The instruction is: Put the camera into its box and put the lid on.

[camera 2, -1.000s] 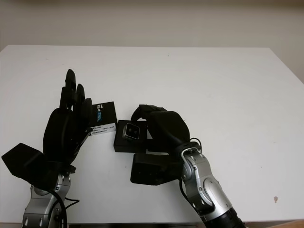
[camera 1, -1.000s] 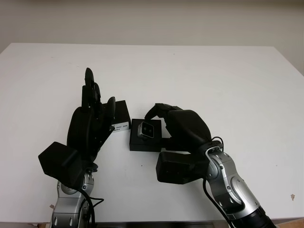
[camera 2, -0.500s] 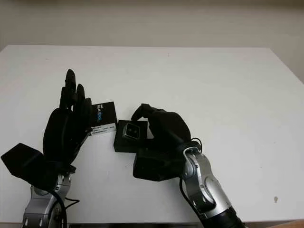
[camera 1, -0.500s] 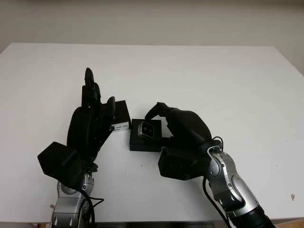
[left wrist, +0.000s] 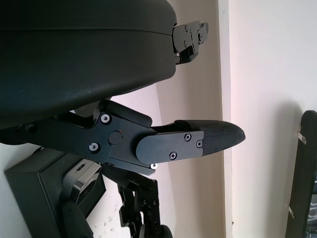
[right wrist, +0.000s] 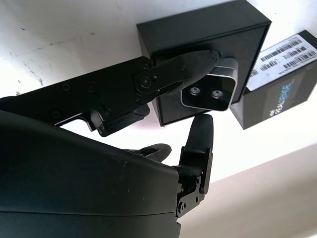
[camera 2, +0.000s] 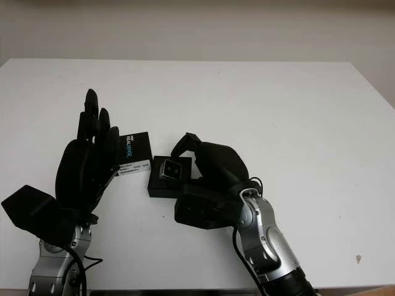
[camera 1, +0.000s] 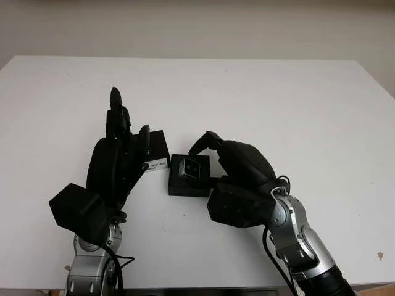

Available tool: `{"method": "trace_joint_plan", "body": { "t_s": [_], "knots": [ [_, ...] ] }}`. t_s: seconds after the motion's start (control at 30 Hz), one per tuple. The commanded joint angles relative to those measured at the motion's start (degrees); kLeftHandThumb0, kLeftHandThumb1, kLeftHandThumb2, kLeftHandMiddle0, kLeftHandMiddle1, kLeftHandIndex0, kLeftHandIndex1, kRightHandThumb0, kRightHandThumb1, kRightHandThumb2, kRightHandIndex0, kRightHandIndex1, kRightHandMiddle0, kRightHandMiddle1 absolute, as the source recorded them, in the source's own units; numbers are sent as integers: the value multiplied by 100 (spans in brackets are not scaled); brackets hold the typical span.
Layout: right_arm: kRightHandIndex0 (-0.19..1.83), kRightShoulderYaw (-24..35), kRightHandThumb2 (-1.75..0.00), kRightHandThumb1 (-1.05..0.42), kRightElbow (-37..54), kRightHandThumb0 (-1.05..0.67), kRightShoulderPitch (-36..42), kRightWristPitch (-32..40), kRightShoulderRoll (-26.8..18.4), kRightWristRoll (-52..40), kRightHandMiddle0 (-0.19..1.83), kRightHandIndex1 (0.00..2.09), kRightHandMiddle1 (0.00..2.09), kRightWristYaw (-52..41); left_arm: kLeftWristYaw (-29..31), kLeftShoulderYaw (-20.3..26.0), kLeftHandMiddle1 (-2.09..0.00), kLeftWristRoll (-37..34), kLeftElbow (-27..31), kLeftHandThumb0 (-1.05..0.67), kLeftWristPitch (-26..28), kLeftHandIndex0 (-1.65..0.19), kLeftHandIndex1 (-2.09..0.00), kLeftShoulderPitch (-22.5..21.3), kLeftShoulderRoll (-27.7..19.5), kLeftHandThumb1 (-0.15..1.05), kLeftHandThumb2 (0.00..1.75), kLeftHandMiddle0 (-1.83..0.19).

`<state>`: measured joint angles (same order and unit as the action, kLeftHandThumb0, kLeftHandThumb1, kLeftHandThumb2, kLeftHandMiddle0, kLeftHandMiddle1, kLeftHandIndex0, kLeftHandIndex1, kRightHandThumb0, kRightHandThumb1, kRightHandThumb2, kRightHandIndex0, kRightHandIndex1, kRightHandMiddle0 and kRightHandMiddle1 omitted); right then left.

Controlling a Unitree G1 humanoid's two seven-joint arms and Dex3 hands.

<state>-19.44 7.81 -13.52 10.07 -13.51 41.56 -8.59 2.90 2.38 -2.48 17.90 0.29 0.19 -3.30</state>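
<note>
White rectangular table [camera 1: 296, 111]. Left hand [camera 1: 120, 160] open, upright beside the black cardboard lid [camera 2: 134, 148]. Right hand [camera 1: 237, 163] has its fingers apart around the small silver camera [camera 1: 189, 167], which sits in the open black box [camera 1: 185, 185] just beside the lid.

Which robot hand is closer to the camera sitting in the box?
Right. The right robot hand has fingers touching the camera; the left robot hand stands open beside the lid.

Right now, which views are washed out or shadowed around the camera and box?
Right wrist view: the table glares white, with the camera evenly lit beside the right hand. Left wrist view: the box sits in the left hand's shade. Eye views: soft shadows.
</note>
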Motion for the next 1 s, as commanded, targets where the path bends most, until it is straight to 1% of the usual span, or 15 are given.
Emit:
{"method": "trace_joint_plan", "body": {
  "t_s": [0.0,0.17,0.4,0.5,0.7,0.87,0.97],
  "knots": [
    [38,-9,-5,-92,51,-53,51,-120,-12,-26,19,14,127,110,-16,-6,0,26,58,-70,-3,19,0,-73,-14,105,49,19],
    [38,-28,-6,-93,17,-53,78,-252,-33,0,19,14,125,262,-26,-7,0,51,69,-72,26,19,0,-72,-24,105,50,19],
    [45,-62,-5,-92,-295,-53,105,-753,-1,110,29,19,125,1032,-29,-9,0,28,58,-72,35,19,0,-95,-3,105,49,19],
    [46,-106,-6,-93,-405,-54,98,-867,-15,199,30,20,125,1231,-42,-16,0,13,91,-72,72,19,0,-77,15,105,48,19],
    [42,-189,-6,-94,-427,-55,55,-826,-84,398,26,20,122,1166,-51,-16,0,25,73,-72,23,19,0,-103,9,105,48,19],
    [39,-351,-6,-96,-476,-57,-7,-750,-293,990,25,20,120,1156,-27,-2,0,66,9,-71,-98,19,0,-122,-27,105,49,19],
    [39,-393,-6,-97,-508,-57,-15,-709,-329,1187,28,20,114,1139,-23,0,0,74,12,-71,-105,19,0,-116,-35,105,49,19]
  ]
}}
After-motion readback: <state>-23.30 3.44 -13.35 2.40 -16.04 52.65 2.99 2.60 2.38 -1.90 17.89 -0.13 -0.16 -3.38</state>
